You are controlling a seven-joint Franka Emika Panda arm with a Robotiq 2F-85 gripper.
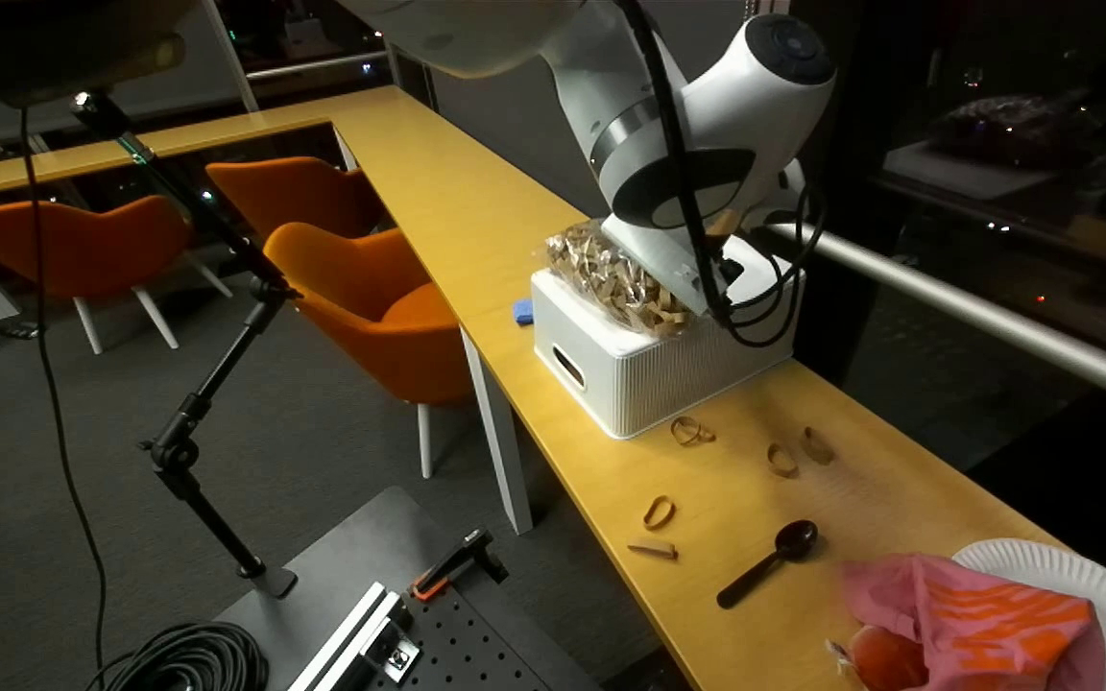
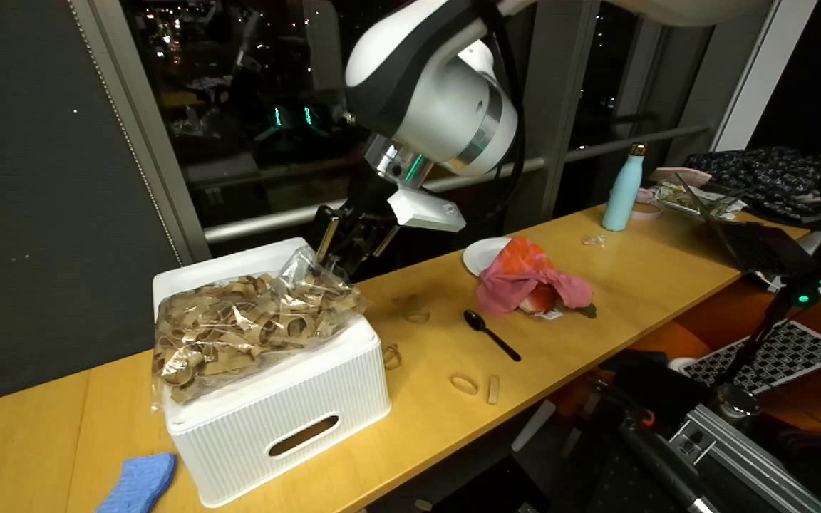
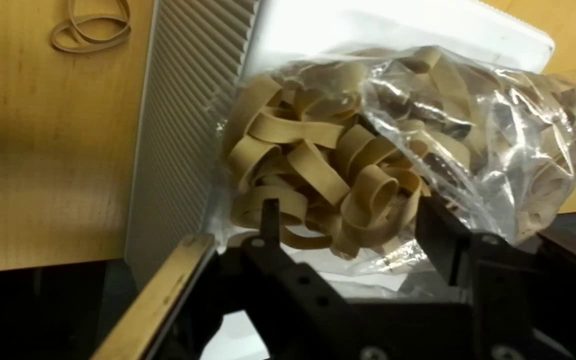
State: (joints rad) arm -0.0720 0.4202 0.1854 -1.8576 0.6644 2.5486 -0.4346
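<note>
Background: dark windows (image 2: 232,135) w/ horiz. rail (image 2: 271,221) behind gripper (image 3: 348,220); wooden table (image 2: 425,413) below. Items L to R, as seen in an exterior view. Far L of gripper, on table: blue object (image 2: 141,474), just beside white ribbed box (image 2: 239,449). Below & L of gripper, atop box: clear plastic bag (image 2: 254,320) holding tan rubber bands (image 3: 318,172). Gripper: over R end of bag, fingers (image 3: 270,222) spread apart, bands visible betw. them in wrist view; contact w/ bands cannot be determined. R of gripper, on table: loose bands (image 2: 493,390), blk spoon (image 2: 499,343), white plate (image 2: 480,253) partly under pink-orange cloth (image 2: 507,288). Far R: lt-blue bottle (image 2: 624,192), then open laptop (image 2: 770,246).
</note>
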